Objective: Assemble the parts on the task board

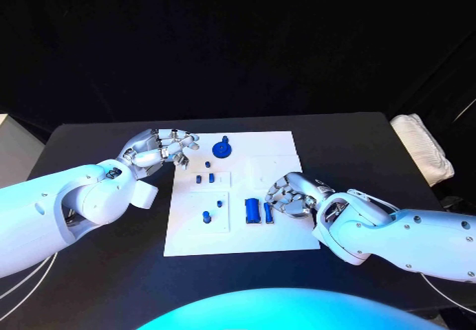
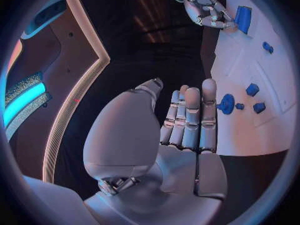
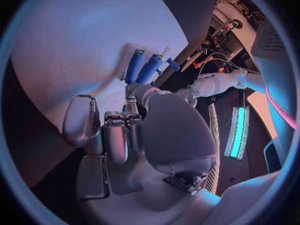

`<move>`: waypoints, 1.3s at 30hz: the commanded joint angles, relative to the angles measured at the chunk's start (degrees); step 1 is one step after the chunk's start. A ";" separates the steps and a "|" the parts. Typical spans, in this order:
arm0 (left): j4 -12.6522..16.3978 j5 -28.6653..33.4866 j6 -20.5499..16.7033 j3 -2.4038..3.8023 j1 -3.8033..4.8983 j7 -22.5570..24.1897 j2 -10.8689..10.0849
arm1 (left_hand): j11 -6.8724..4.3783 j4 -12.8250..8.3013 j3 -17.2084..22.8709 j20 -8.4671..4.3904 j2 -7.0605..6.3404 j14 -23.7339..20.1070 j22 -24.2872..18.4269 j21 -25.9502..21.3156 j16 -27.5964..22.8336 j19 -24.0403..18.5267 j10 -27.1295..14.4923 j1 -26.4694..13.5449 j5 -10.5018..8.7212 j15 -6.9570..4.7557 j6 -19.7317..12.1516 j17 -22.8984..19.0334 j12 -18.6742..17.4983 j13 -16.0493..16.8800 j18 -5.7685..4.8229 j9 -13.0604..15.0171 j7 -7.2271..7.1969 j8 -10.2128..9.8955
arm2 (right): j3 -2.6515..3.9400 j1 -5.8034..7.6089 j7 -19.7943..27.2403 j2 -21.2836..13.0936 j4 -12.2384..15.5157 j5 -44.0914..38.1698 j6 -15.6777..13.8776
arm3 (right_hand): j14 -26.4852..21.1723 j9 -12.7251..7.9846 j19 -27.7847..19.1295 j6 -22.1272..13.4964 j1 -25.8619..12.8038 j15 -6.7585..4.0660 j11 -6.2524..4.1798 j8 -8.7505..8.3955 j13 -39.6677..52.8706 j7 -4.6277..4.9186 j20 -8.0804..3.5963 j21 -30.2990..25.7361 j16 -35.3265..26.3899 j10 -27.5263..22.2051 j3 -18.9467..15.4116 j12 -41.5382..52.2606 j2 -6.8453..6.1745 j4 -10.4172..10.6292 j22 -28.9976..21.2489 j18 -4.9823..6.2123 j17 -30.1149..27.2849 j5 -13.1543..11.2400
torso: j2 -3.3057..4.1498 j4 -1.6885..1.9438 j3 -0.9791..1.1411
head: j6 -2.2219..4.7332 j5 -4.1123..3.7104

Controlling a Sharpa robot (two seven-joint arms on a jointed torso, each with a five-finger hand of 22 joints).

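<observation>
Board centre [image 1: 253, 165] open (hands flank it); small parts [image 1: 206, 179] scattered.

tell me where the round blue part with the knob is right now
In the head view the round blue part lies near the task board's far edge, just right of the left robot hand, which is not touching it.

One task board [image 1: 278, 237], two hands, one round blue part [image 1: 223, 148], several blue cylinders [image 1: 252, 210].
</observation>
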 commanded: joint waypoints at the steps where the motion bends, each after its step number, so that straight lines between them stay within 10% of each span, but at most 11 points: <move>1: 0.09 -0.12 0.85 0.03 -0.04 0.29 0.03 | -0.04 -0.11 -0.36 0.05 0.46 0.13 0.02 -0.32 -0.12 0.19 -0.42 -0.08 0.08 0.20 -0.43 0.06 0.26 -0.07 0.69 -0.07 -0.05 0.37 | -0.18 -0.23 -0.86 0.20 -0.16 -0.83 3.73 | 5.95 0.10 1.49 0.37 -0.56 -0.40 -0.44 0.37 15.08 0.02 -0.20 0.21 0.36 5.84 0.33 0.12 0.20 0.00 7.49 -0.76 15.10 0.13 | 0.01 -0.03 0.02 | -0.03 0.00; 39: 0.02 -0.24 1.00 0.02 -0.04 0.08 -0.09 | -0.03 -0.08 -0.38 0.05 0.63 0.17 -0.02 -0.34 -0.11 0.19 -0.44 0.00 0.09 0.20 -0.45 0.08 0.27 -0.10 0.70 -0.10 -0.04 0.38 | -0.19 -0.31 -0.84 -0.18 0.40 -3.71 3.20 | 5.95 0.38 1.56 0.76 -1.77 -0.77 -0.82 0.86 15.08 -0.37 -0.53 0.44 0.36 5.84 0.68 0.12 -0.03 -0.85 7.68 -0.80 15.10 0.15 | 0.00 0.03 -0.01 | -0.06 -0.03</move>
